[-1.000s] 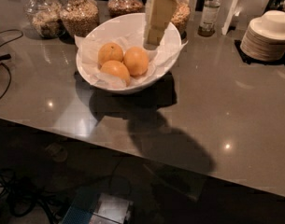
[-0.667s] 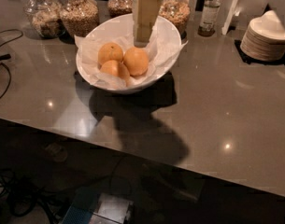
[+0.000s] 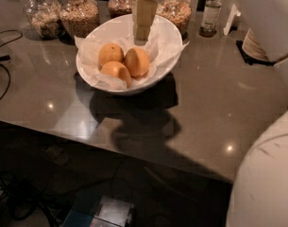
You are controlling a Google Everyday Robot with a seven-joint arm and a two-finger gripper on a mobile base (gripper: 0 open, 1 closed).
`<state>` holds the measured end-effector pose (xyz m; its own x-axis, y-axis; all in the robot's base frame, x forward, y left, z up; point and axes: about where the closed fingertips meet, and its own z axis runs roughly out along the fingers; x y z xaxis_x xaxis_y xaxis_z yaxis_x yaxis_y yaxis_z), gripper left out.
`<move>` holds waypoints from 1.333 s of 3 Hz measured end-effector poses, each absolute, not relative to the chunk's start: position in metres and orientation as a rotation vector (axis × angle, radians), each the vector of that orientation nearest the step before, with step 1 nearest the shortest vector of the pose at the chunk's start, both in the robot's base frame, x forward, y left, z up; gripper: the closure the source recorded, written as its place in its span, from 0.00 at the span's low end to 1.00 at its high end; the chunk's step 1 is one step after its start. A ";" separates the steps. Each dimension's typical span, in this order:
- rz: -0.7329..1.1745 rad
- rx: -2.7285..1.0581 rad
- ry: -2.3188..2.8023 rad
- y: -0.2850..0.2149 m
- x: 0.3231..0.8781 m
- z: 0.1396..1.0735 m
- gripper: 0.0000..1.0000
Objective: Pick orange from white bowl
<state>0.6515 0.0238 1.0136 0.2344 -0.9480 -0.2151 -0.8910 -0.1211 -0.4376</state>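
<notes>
Camera view: hand (image 3: 142, 35) over white bowl (image 3: 174, 45)

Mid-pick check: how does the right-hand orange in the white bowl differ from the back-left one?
The right-hand orange looks slightly bigger than the back-left orange. The right-hand orange lies almost under the gripper, which hangs over the far side of the white bowl; the back-left orange sits off to one side. Both are round, evenly orange, and rest on crumpled paper.

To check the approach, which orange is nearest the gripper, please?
The rightmost orange: the gripper hangs over the bowl's back, just behind it; the other two lie further left.
</notes>
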 end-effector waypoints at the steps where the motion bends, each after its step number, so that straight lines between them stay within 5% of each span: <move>1: -0.130 -2.030 1.707 0.020 0.661 0.998 0.00; 3: -0.139 -2.087 1.727 0.003 0.617 0.979 0.34; 4: -0.127 -2.155 1.766 0.001 0.604 0.950 0.17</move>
<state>0.6041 0.0011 0.9499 0.2188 -0.9641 -0.1501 -0.9327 -0.1615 -0.3224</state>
